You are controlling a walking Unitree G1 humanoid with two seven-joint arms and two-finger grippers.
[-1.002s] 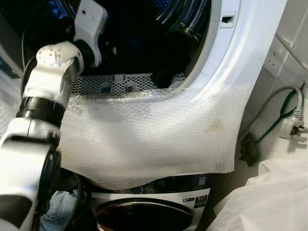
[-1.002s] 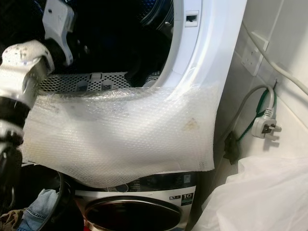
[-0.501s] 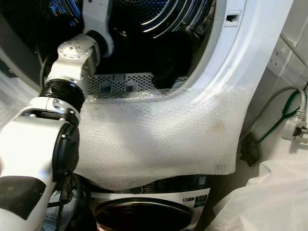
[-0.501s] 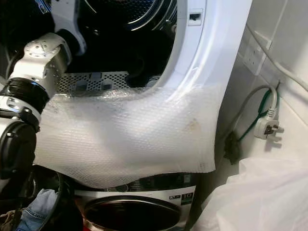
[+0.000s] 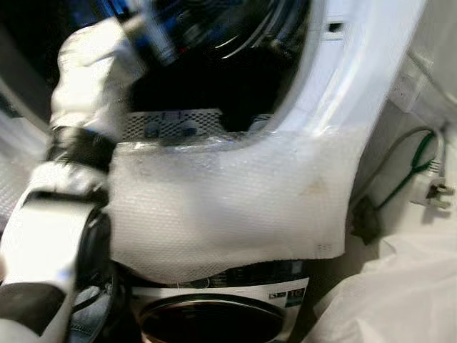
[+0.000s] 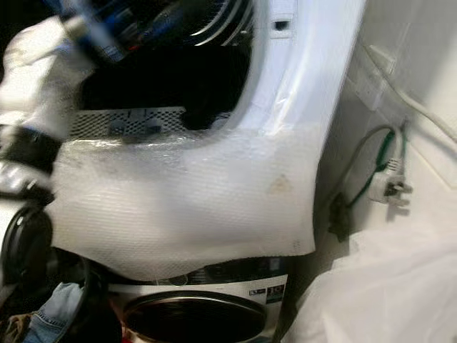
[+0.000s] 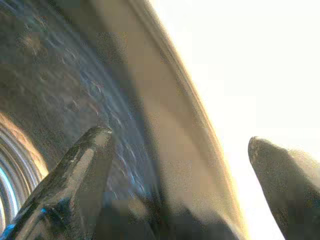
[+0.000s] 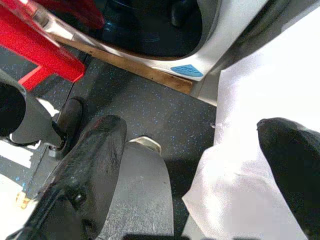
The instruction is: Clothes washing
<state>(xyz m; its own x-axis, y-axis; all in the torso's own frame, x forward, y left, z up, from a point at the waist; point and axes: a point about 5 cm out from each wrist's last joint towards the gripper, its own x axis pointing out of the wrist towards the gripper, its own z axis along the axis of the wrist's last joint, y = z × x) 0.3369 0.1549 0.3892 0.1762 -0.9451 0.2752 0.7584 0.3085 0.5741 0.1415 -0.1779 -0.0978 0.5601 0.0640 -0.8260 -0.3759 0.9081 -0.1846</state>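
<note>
Upper machine's drum is open, dark inside; no garment clearly visible in it, only a dark shape at the lower right of the opening, too dim to name. Denim clothing sits low at near left, by the lower machine's door. Bubble wrap sheet hangs over the drum's front lip, perforated lint filter just behind it.

Change: left arm, a second ago lower with its wrist at the drum mouth, has lifted up and back out toward the opening's rim; now motion-blurred, still moving. Likely loading or rearranging, not done.

Left gripper: fingers wide apart, empty, facing the rim of the drum opening, not touching it as far as I can tell. Right gripper: hangs idle over dark speckled floor, fingers apart, holding nothing, white plastic sheet beside it.
</note>
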